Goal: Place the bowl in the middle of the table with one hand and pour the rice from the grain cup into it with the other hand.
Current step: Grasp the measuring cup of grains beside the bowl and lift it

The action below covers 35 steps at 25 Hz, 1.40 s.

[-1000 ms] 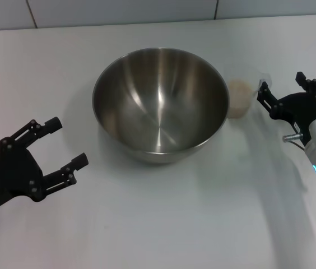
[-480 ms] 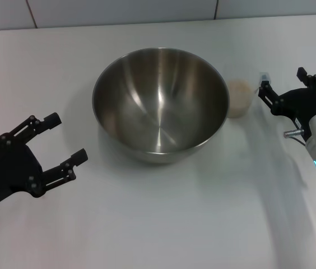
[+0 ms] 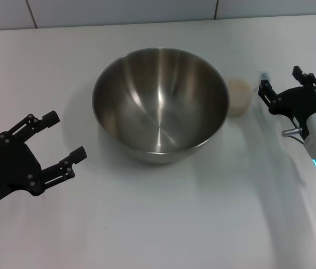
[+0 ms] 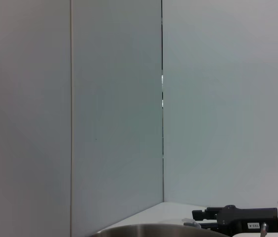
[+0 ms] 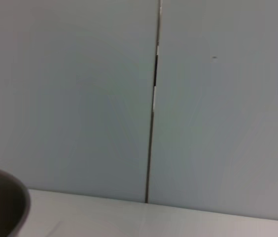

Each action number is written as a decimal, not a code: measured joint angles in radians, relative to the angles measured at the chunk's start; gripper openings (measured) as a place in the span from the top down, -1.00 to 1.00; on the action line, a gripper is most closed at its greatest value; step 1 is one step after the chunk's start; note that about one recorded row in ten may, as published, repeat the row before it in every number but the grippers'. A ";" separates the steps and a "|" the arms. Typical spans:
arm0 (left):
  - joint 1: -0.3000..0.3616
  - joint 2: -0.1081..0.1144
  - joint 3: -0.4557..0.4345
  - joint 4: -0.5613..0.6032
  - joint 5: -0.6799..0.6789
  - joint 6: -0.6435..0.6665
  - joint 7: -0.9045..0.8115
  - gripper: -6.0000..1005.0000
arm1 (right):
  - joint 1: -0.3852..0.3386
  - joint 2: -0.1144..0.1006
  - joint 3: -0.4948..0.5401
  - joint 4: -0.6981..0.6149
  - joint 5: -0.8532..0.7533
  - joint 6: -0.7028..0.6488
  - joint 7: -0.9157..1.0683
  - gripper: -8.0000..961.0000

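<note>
While the steel bowl sits mid-table, the rice-filled grain cup stands touching its three-o'clock rim; the right gripper, spread nearby, could tip it, while the left gripper idles spread at eight o'clock.

Bowl mid table; grain cup just right of it.

The left gripper is showing matte black, skeletal linkage fingers studded with small pale screws. The right gripper is showing the same black build, joined to a silver-white cylindrical wrist carrying a protruding metal bolt, dark ribbed rings and a small glowing blue light.
</note>
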 joint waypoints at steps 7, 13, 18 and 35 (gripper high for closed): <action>0.006 -0.001 0.000 -0.002 0.000 0.004 0.000 -0.71 | 0.013 0.000 -0.016 -0.007 -0.006 0.000 0.002 -0.12; 0.009 -0.002 -0.001 -0.002 0.000 0.011 -0.001 -0.71 | 0.015 0.001 -0.016 -0.008 -0.006 0.000 0.003 0.12; 0.009 -0.002 -0.001 -0.002 0.000 0.011 -0.001 -0.71 | 0.016 0.001 -0.016 -0.008 -0.006 0.001 0.003 0.33; 0.004 0.000 -0.004 -0.001 0.000 0.010 -0.001 -0.71 | 0.014 0.002 -0.006 -0.011 0.001 -0.011 0.003 0.91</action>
